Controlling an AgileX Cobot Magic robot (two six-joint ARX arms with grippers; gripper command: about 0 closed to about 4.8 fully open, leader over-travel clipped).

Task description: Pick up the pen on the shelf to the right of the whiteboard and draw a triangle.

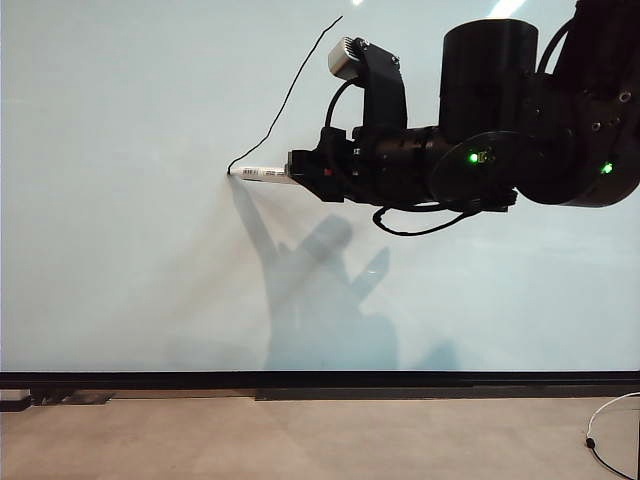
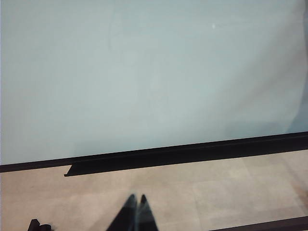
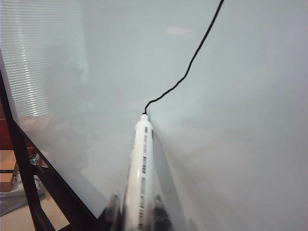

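The whiteboard (image 1: 130, 280) fills the exterior view, pale and glossy, with a black strip along its lower edge. My right gripper (image 1: 297, 173) reaches in from the right and is shut on the pen (image 1: 262, 174), a slim white marker held level. Its dark tip touches the board at the lower end of a thin black line (image 1: 285, 100) that runs up to the right. That one stroke is all of the triangle that shows. In the right wrist view the pen (image 3: 142, 168) sits between the two fingers of the right gripper (image 3: 137, 207), tip on the line (image 3: 192, 60). My left gripper (image 2: 137, 198) hangs shut over the floor, away from the board.
A black shelf strip (image 1: 320, 392) runs under the board, above a beige floor (image 1: 300, 440). A white cable (image 1: 605, 420) curls at the lower right. The arm's shadow (image 1: 320, 300) falls on the board below the pen. A dark frame leg (image 3: 29, 178) stands beside the board.
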